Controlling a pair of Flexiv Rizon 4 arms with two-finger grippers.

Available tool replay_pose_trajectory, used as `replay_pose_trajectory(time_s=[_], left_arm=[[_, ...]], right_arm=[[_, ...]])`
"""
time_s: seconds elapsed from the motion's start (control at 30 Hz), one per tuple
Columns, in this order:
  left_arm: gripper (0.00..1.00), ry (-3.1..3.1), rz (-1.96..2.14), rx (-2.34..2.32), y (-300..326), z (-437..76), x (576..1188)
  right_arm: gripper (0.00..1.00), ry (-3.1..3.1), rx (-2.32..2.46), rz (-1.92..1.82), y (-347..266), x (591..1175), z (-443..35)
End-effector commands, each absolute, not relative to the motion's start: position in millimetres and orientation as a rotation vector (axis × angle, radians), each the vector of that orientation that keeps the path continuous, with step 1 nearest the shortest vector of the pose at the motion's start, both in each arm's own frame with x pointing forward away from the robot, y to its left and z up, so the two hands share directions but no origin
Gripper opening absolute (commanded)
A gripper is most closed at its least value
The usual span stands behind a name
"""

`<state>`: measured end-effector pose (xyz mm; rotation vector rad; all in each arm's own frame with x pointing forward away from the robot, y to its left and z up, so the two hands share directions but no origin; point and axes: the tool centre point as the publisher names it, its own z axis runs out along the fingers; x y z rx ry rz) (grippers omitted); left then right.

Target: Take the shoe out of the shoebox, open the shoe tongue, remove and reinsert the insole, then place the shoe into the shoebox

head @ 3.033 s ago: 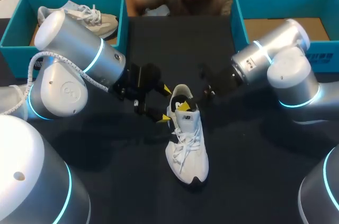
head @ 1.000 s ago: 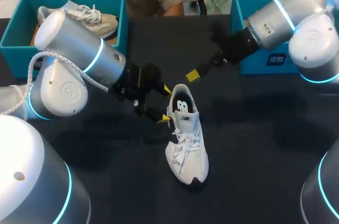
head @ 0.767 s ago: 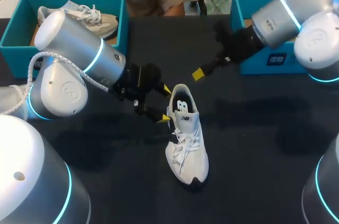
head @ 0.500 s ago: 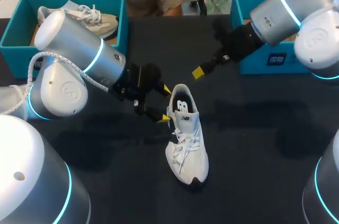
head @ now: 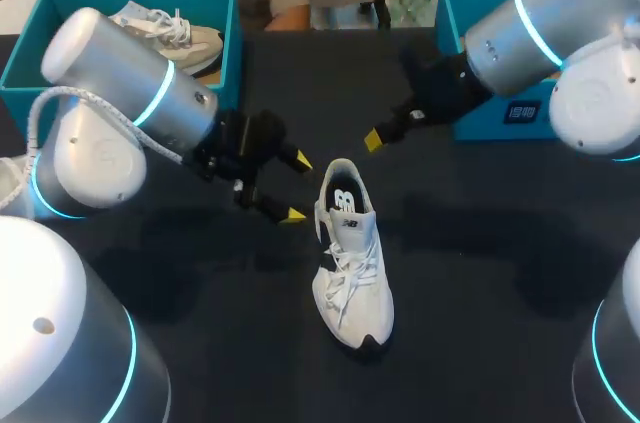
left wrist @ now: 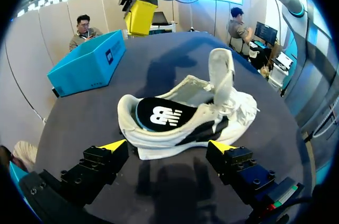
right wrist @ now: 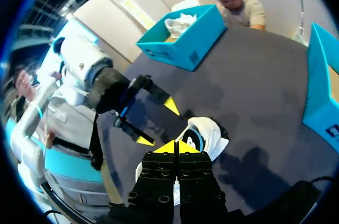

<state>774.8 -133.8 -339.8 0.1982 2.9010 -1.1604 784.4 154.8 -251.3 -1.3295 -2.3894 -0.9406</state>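
A white shoe [head: 352, 261] lies on the dark table [head: 480, 273], heel toward the far side. Its tongue stands up and a black insole [left wrist: 159, 116] shows inside. My left gripper [head: 297, 187] is open just left of the heel, touching nothing; in the left wrist view the shoe [left wrist: 183, 121] stands on its sole right ahead of the left gripper [left wrist: 168, 147]. My right gripper [head: 373, 140] hangs shut and empty above the table beyond the heel. From the right wrist, the right gripper [right wrist: 176, 147] is over the shoe [right wrist: 205, 133], with the left gripper [right wrist: 157, 122] beside it.
A teal shoebox [head: 30, 48] at the far left holds another pale shoe [head: 165, 28]. A second teal shoebox [head: 455, 13], with a bare cardboard floor, stands at the far right behind my right arm. A person sits beyond the far edge.
The right gripper left the shoe's heel, rose toward the far right and shut. In the last half second the left arm drew back leftward, off the heel. The shoe stayed put.
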Motion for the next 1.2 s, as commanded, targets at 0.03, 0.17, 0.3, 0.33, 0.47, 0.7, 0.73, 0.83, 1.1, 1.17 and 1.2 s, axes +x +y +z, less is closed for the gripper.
replay_pose_trajectory(time_s=[0.03, 0.17, 0.3, 0.33, 0.47, 0.7, 0.73, 0.83, 1.1, 1.17, 1.2], left_arm=[[1.0, 2.89, -1.177, 0.224, -104.8, -323.1, 771.9], [1.0, 2.875, -1.195, 0.277, -88.9, -311.7, 776.4], [1.0, 2.857, -1.194, 0.279, -78.9, -302.8, 782.9], [1.0, 2.856, -1.201, 0.283, -76.3, -300.5, 785.1], [1.0, 2.835, -1.186, 0.304, -69.0, -292.8, 791.3], [1.0, 2.799, -1.197, 0.339, -56.1, -275.6, 800.1], [1.0, 2.793, -1.192, 0.343, -54.8, -274.0, 801.5], [1.0, 2.776, -1.166, 0.331, -51.7, -269.7, 805.8], [1.0, 2.742, -1.14, 0.317, -45.7, -260.5, 813.4], [1.0, 2.742, -1.141, 0.309, -45.7, -259.2, 814.8], [1.0, 2.742, -1.141, 0.309, -45.7, -259.2, 814.8]], right_arm=[[0.0, -2.459, -1.474, -0.877, 166.0, 779.5, -252.9], [0.0, -2.445, -1.547, -0.89, 172.0, 778.8, -259.4], [0.0, -2.444, -1.609, -0.836, 178.7, 777.4, -265.1], [0.0, -2.443, -1.625, -0.82, 180.9, 776.8, -266.8], [0.0, -2.443, -1.7, -0.761, 185.7, 773.4, -272.8], [0.0, -2.408, -1.827, -0.724, 189.9, 765.6, -287.7], [0.0, -2.402, -1.845, -0.716, 190.9, 764.9, -290.6], [0.0, -2.392, -1.896, -0.681, 191.6, 762.4, -297.7], [0.0, -2.425, -1.969, -0.608, 190.7, 758.2, -308.5], [0.0, -2.424, -1.985, -0.592, 191.3, 756.2, -310.9], [0.0, -2.425, -1.998, -0.576, 191.3, 754.8, -312.3]])
